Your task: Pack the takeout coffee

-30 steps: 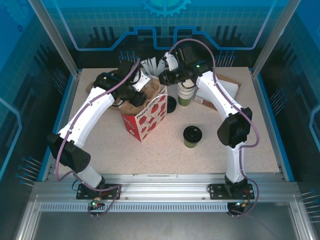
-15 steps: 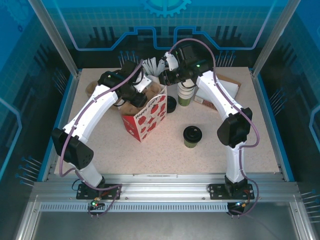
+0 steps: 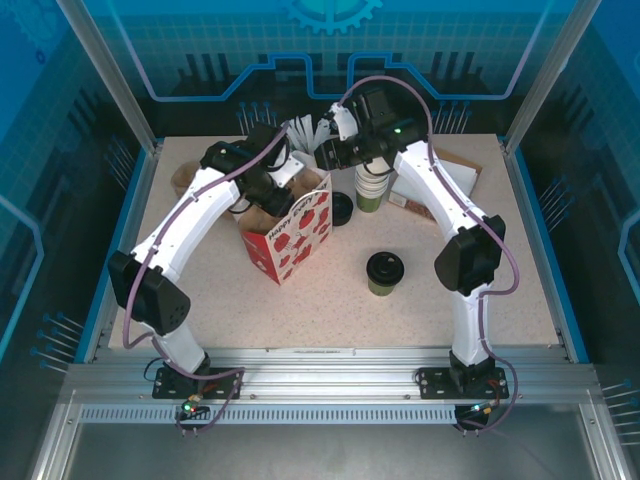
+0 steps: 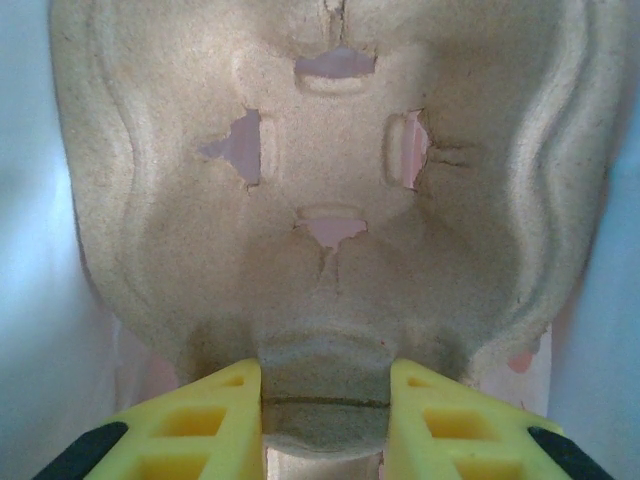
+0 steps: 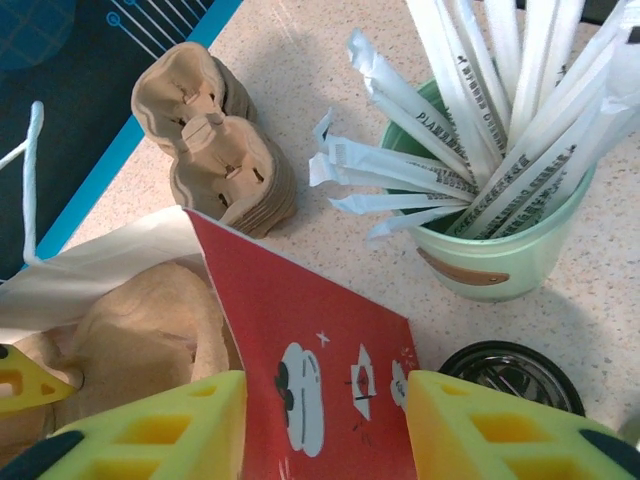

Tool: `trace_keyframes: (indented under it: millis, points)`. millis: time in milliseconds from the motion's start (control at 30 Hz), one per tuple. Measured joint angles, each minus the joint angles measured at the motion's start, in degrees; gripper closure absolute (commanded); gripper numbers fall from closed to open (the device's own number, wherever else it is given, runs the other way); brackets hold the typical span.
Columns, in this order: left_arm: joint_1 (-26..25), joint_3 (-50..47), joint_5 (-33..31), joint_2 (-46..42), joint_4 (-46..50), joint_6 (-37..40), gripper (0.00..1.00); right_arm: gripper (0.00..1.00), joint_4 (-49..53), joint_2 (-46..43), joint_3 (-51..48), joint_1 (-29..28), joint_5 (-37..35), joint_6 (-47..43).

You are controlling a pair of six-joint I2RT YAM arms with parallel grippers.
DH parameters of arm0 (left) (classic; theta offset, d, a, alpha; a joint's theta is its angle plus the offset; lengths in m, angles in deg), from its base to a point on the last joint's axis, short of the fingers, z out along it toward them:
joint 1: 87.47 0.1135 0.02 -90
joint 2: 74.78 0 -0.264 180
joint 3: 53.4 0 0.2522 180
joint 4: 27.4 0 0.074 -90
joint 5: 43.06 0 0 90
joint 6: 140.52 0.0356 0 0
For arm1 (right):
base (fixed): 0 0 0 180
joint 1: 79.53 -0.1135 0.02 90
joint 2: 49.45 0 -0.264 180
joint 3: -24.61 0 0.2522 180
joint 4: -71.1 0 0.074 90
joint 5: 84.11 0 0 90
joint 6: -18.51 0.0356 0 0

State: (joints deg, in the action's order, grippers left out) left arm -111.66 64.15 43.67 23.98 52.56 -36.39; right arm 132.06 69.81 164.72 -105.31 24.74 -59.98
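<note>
Top external view first: the left arm [image 3: 190,225] is leaning over the table, its elbow now sitting a touch further right than 1 second ago and its wrist pushed slightly toward the back. The left gripper [image 3: 268,195] is reaching into the open top of the red patterned bag [image 3: 295,232]. On the left wrist camera its 2 yellow fingers [image 4: 205,425] are pinching a rounded edge of the pulp cup carrier [image 4: 330,190], touching it on both sides. The bag is standing upright, about where it stood before.

Moving right, the right gripper [image 3: 325,155] is hovering at the bag's back edge. On the right wrist camera its jaws are standing spread, with the red bag wall running between them. A stack of spare carriers [image 5: 210,150] is lying behind the bag, with the pale-green cup of wrapped sticks [image 5: 490,250] near it. A black lid [image 3: 342,208] is lying just right of the bag, then comes the stack of cups [image 3: 370,190].

The takeout coffee [image 3: 385,272], lid on, is standing alone on the table, right of the bag, in the same spot as 1 second ago.
</note>
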Motion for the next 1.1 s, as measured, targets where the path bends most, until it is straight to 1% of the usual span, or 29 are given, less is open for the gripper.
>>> trace_keyframes:
  millis: [133, 300, 467, 633, 1100]
  points:
    - [0.0, 0.0, -0.2, 0.9, 0.5, 0.0, 0.71, 0.4, 0.0, -1.0, 0.0, 0.9, -0.4, 0.0]
    - [-0.1, 0.0, -0.4, 2.1, 0.9, 0.0, 0.71, 0.36, -0.3, -5.4, -2.2, 2.0, -0.9, 0.1]
    - [-0.3, 0.0, -0.6, 2.6, 1.0, 0.0, 0.71, 0.34, -2.1, -11.9, -8.0, 2.2, -1.5, 0.1]
    - [-0.4, 0.0, -0.6, 2.7, 1.0, -0.1, 0.7, 0.33, -4.2, -17.9, -15.9, 2.2, -2.5, 0.3]
    - [-0.4, -0.8, -1.7, 5.5, 0.6, -0.2, 0.7, 0.32, -7.4, -27.2, -31.3, 2.2, -4.2, 0.5]
